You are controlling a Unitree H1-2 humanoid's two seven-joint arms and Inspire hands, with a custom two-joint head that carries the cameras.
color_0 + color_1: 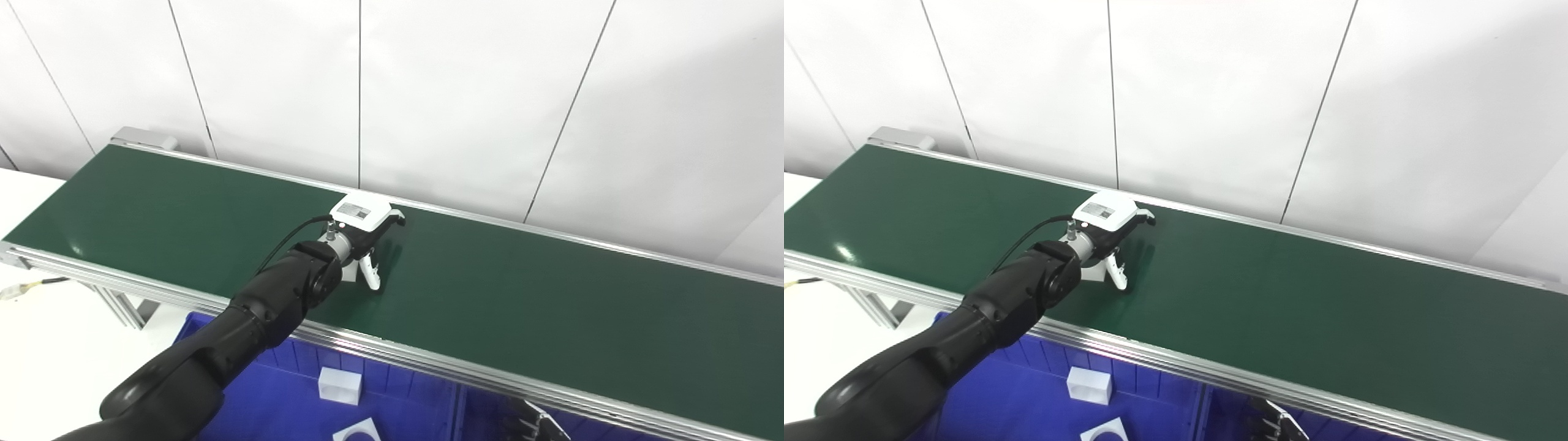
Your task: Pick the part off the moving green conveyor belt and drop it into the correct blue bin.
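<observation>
Green conveyor belt (520,294); a white part (350,273) lies on it

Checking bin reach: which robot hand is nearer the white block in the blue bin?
Left. The right robot hand sits low beside the bin, right of the block. The left robot hand is up over the belt, beyond it.
</observation>
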